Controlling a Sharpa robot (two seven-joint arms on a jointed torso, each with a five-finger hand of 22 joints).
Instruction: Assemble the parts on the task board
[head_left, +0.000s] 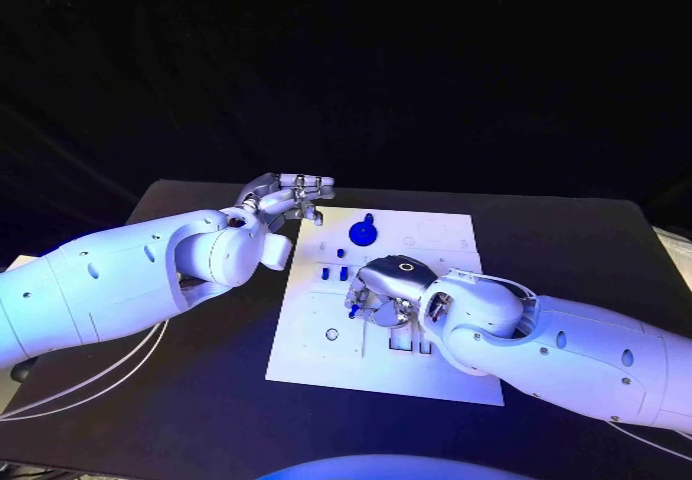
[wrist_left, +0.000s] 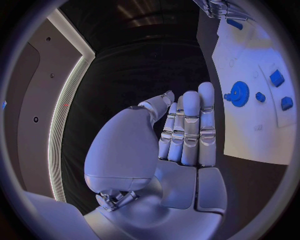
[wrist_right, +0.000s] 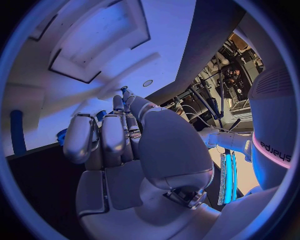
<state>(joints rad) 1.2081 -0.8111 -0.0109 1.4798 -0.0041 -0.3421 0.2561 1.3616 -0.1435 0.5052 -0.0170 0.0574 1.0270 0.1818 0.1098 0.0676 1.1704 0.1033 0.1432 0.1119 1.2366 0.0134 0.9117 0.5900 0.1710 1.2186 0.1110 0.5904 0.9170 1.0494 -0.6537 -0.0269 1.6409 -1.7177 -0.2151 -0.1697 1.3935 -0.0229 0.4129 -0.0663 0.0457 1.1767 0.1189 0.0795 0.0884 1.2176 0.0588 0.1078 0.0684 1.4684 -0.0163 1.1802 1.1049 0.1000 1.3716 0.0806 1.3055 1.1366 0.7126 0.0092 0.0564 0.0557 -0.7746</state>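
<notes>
The white flat rectangular task board (head_left: 325, 350) lies in the middle of the black surface (head_left: 188, 400). On it sit small blue plastic parts: a round blue gear (head_left: 364, 233) near the far edge and short blue pegs (head_left: 335, 273) just below it. The silver right hand (head_left: 378, 295) is low over the board's middle, fingers bent down; a small blue piece (wrist_right: 124, 90) shows at its fingertips, but I cannot tell if it is really pinched. The silver left hand (head_left: 289, 196) hovers at the board's far left corner, fingers straight and close together, holding nothing. Parts look light, stiff, prob. smooth and slippery, so take the pegs by the sides w/ fingertips, the gear by its rim. Readable writing: "sharpa" on a rounded white part with a pink light band (wrist_right: 275, 150)
</notes>
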